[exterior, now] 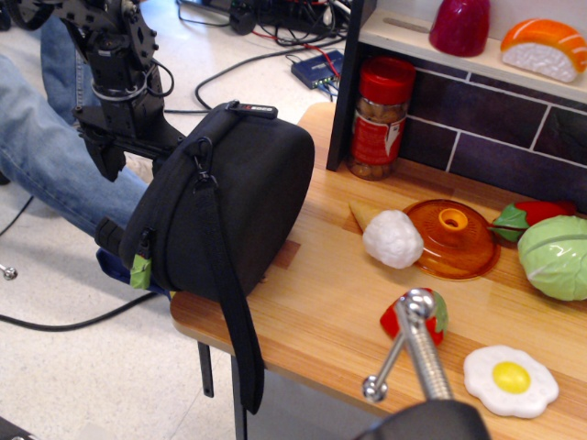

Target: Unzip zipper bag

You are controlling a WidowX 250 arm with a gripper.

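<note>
The zipper bag [238, 197], a large black rounded fabric case, stands on its edge at the left end of the wooden table [312, 312], partly overhanging it. Its long black strap [235, 316] hangs down past the table's front edge. A small green tag [139, 271] sits at its lower left, by the zipper round the edge. My black arm comes down from the top left, and the gripper [112, 156] is right behind the bag's upper left side. Its fingertips are dark against the bag and partly hidden, so I cannot tell how the jaws stand.
A person's jeans leg [46, 156] is left of the bag. On the table are a red-lidded jar [380, 119], a toy ice cream cone [390, 236], an orange lid [452, 240], a green cabbage [555, 257] and a fried egg [510, 380]. A shelf [477, 55] is at the back right.
</note>
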